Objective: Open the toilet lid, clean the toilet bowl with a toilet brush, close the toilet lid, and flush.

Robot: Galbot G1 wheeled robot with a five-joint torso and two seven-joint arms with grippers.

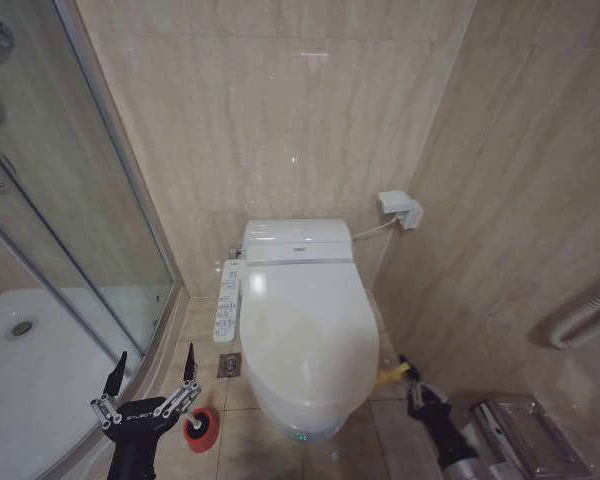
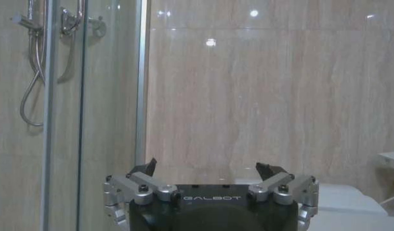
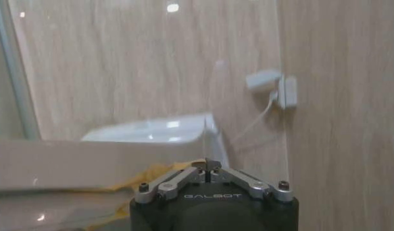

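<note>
glossy white plastic fills the middle of the bathroom: the toilet lid (image 1: 305, 320) is already rising off the toilet bowl (image 1: 298, 425), so we judge the opening step is under way. our right gripper (image 1: 408, 372) sits low beside the lid's right rim, jaws pinched together at the yellow loop (image 1: 388, 378) tied there, apparently the handle meant for lifting the lid; the loop is caught. our left gripper (image 1: 152, 375) waits with jaws spread wide above the floor, near the red brush holder (image 1: 201, 429) by the shower tray (image 1: 40, 380), placed ready for the brush.
</note>
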